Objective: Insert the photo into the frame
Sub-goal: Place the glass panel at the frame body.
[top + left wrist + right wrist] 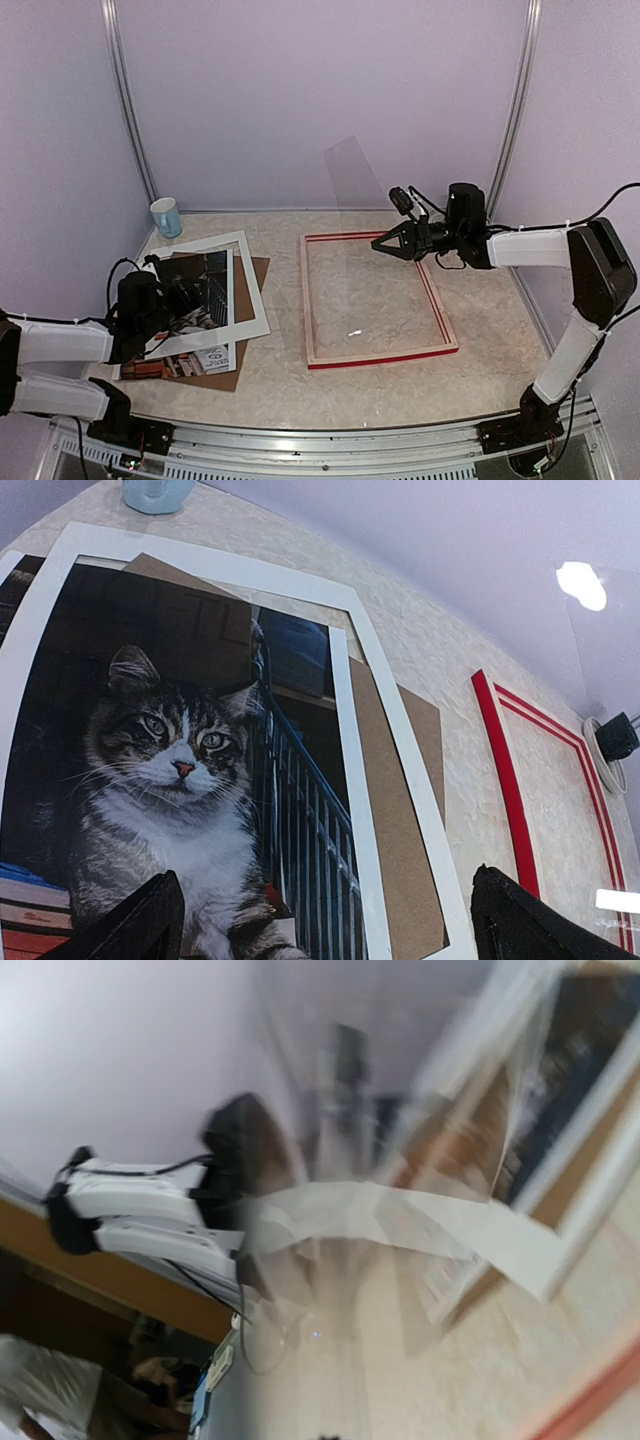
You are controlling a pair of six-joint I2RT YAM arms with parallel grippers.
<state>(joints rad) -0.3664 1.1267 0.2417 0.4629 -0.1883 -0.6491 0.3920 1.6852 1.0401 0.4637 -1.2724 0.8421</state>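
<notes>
The photo [170, 780], a glossy print of a grey-and-white tabby cat, lies flat at the table's left [200, 285]. A white mat border [395, 740] lies partly over it, and a brown board [385, 810] lies under both. My left gripper [330, 930] hovers low over the print's near part [186, 300], open, with nothing between its fingers. The red frame [378, 352] lies empty on the table to the right [505, 770]. Above its far rail my right gripper [380, 243] is shut on the edge of a clear sheet [330, 1290], held tilted over the frame.
A pale blue cup [166, 216] stands at the back left, beyond the mat. The enclosure's walls and metal posts [128, 100] close in the table's back and sides. In the right wrist view the clear sheet blurs the table.
</notes>
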